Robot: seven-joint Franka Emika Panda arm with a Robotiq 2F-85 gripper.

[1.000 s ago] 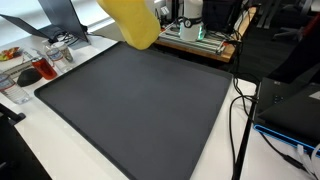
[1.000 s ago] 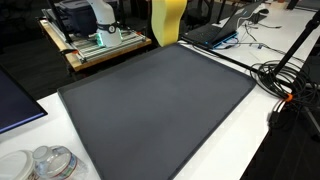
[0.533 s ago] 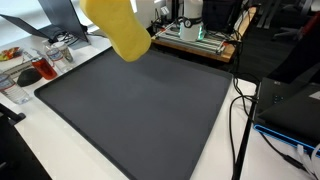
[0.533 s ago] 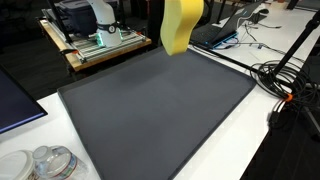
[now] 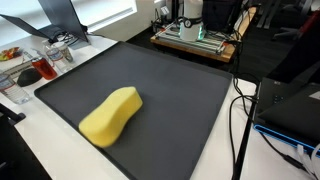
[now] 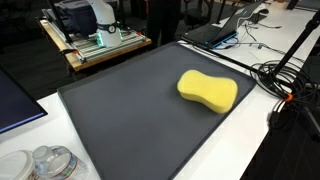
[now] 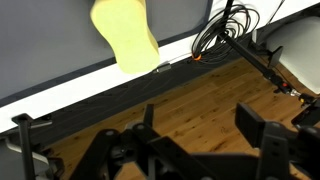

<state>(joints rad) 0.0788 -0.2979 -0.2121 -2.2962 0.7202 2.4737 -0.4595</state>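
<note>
A yellow peanut-shaped sponge [image 5: 111,115] [image 6: 208,90] is falling above the large dark grey mat [image 5: 175,95] [image 6: 125,110], with nothing touching it. The wrist view catches the sponge [image 7: 125,35] at the top of the picture, above the mat [image 7: 50,45] near its edge. My gripper [image 7: 205,130] shows only in the wrist view. It stands open, its two dark fingers [image 7: 262,135] wide apart with only wooden floor between them. It is well clear of the sponge. Neither the arm nor the gripper shows in the exterior views.
Black cables [image 5: 240,105] [image 6: 285,80] trail along one side of the mat. A wooden cart with a machine [image 5: 195,35] [image 6: 95,42] stands behind it, and a laptop [image 6: 215,33] sits at the back. Cups and containers [image 5: 40,65] [image 6: 45,163] stand on the white table.
The sponge hung high over the mat's back edge a second ago. It has dropped and is still falling above the mat. The gripper has opened.
</note>
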